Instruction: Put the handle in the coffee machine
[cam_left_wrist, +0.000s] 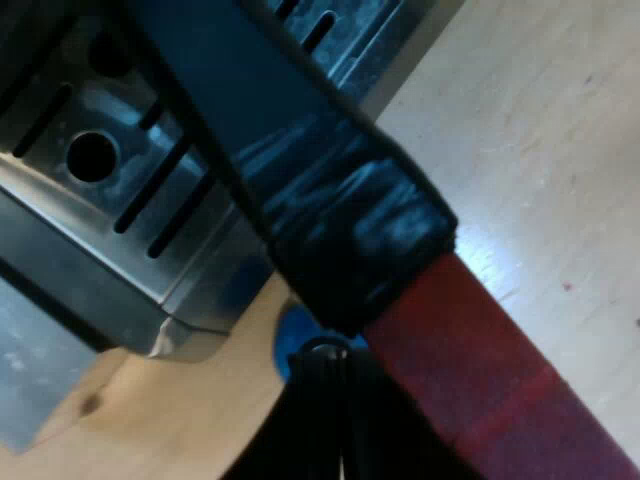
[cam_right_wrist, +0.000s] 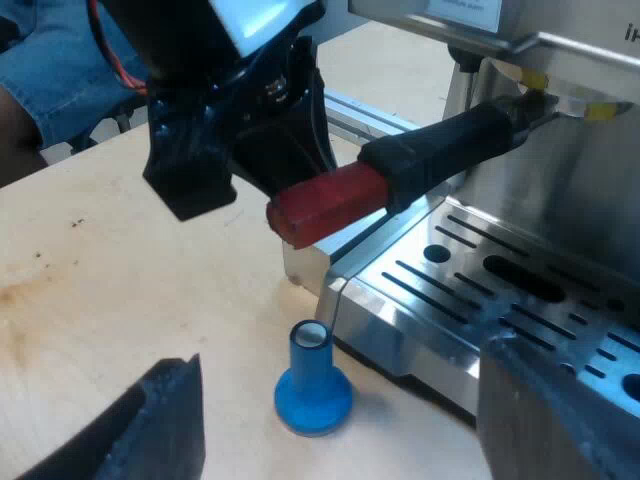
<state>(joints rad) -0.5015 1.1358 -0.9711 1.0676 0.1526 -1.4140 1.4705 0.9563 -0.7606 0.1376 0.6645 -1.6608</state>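
Portafilter handle (cam_right_wrist: 430, 160) at espresso machine (cam_right_wrist: 600, 190) front, left gripper (cam_right_wrist: 255, 185) at red end, grip unclear; right gripper (cam_right_wrist: 340, 355) gapes empty.

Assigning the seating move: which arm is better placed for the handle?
Left: the left tool is at the red end of the dark handle, at the steel espresso machine's front; the open right tool hangs near the blue tamper.

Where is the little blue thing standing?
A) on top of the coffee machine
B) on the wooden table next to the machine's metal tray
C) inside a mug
B: the blue tamper stands upright on the wooden table, just beside the corner of the slotted drip tray of the espresso machine.
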